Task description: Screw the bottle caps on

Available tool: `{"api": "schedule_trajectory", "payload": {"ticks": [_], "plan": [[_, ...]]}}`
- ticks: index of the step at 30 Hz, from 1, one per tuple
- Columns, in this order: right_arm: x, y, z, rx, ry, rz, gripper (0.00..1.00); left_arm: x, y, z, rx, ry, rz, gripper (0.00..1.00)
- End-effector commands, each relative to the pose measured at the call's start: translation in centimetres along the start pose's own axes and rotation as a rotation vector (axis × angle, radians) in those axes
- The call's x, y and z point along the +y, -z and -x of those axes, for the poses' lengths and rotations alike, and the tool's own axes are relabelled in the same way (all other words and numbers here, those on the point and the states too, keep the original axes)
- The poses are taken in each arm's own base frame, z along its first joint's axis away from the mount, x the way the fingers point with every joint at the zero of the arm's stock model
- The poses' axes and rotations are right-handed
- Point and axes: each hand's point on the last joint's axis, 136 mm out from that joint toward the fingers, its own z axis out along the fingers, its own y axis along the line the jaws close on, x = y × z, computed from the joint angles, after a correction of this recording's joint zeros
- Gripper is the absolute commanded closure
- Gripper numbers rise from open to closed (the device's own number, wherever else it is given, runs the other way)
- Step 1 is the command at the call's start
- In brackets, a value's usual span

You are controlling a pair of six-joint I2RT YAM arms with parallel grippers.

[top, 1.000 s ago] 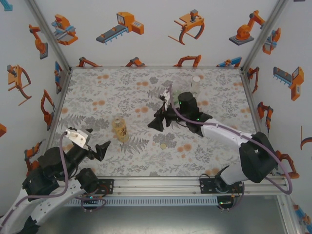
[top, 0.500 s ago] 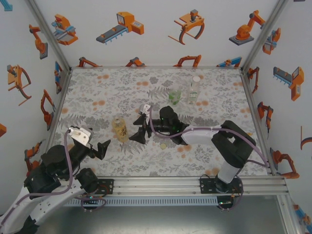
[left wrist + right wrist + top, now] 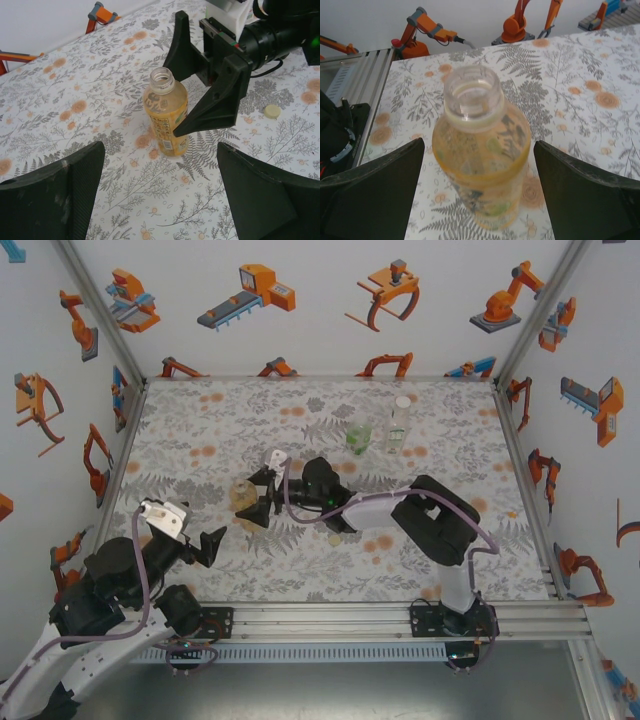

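Note:
The amber-yellow bottle (image 3: 243, 498) stands upright on the mat with its neck uncapped (image 3: 162, 79). My right gripper (image 3: 255, 500) hovers above the table, open, with a finger on each side of the bottle (image 3: 482, 150) and a gap on both sides. My left gripper (image 3: 203, 543) hovers open in front of the bottle and holds nothing; its fingers (image 3: 50, 195) frame bare mat. A yellowish cap (image 3: 334, 538) lies flat on the mat right of the bottle, on the near side of the right arm (image 3: 272, 111). The green-tinted bottle (image 3: 358, 437) and the slim colourless bottle (image 3: 400, 423) stand at the back.
The right arm (image 3: 400, 510) stretches across the middle of the floral mat (image 3: 200, 430) above table height. White walls with printed orange robots enclose the table on three sides. An aluminium rail (image 3: 320, 615) runs along the near edge.
My right gripper has swung left from the middle of the mat to the amber bottle and now straddles it, jaws wider. The left arm has barely moved.

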Motion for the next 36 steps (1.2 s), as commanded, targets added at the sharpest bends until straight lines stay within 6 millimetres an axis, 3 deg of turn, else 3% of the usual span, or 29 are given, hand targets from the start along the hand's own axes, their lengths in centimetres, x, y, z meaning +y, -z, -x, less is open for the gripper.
{"api": "schedule_trajectory", "payload": {"ticks": [1, 7, 14, 20, 27, 36], "plan": [[0.6, -1.5, 1.9, -0.075, 0.028, 0.031, 0.2, 0.4, -0.1, -0.1, 0.003, -0.017, 0.025, 0.15], [0.3, -2.6, 1.8, -0.083, 0.02, 0.024, 0.27, 0.2, -0.1, -0.1, 0.007, -0.019, 0.012, 0.15], [0.4, -2.3, 1.7, -0.079, 0.018, 0.018, 0.44, 0.1, -0.2, -0.1, 0.007, -0.02, 0.011, 0.15], [0.6, -1.6, 2.4, -0.087, 0.026, 0.006, 0.53, 0.1, -0.2, -0.1, 0.007, -0.021, 0.007, 0.15], [1.6, 0.6, 4.7, -0.109, 0.037, -0.019, 0.54, -0.5, -0.7, -0.3, 0.022, -0.032, -0.017, 0.15], [3.1, 5.2, 8.2, -0.107, 0.071, -0.091, 0.54, -1.3, -1.1, 0.2, -0.024, -0.014, -0.05, 0.12]]}}
